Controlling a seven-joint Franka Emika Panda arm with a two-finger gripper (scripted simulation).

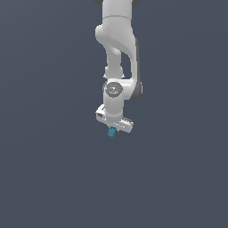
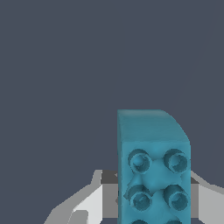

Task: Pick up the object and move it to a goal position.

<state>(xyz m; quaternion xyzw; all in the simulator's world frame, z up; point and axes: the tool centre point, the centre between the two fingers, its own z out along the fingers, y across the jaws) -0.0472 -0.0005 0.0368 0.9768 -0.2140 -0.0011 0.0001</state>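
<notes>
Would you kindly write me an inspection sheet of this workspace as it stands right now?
Surface: plain dark grey ground in both views; no markings seen.
Job's things: one teal studded brick, sitting between the fingers of the gripper; the wrist view shows its studs facing the camera. No goal marker seen.
Clutter: nothing seen.
Grippers: shut on the brick, pointing down; white fingers flank the brick. Whether it is off the ground cannot be told.
Cables: nothing seen.
Surroundings: uniform grey background; only the white arm stands in it.
</notes>
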